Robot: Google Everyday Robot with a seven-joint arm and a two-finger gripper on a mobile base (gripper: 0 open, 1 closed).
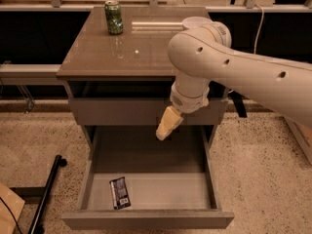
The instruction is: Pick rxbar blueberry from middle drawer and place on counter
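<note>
The rxbar blueberry point(120, 192), a small dark bar with pale label marks, lies flat on the pale floor of the open middle drawer point(146, 219), near its front left corner. My gripper point(165, 128) shows as a yellowish fingertip hanging below the white arm, above the drawer's back middle, to the upper right of the bar and well apart from it. It holds nothing that I can see. The counter point(97, 57) is the glossy brown top of the grey cabinet.
A green can point(114, 17) stands at the counter's back left. A white bowl-like rim point(195, 21) shows behind the arm at the back right. A closed drawer front point(112, 112) sits above the open drawer. A black pole point(48, 194) lies on the speckled floor at left.
</note>
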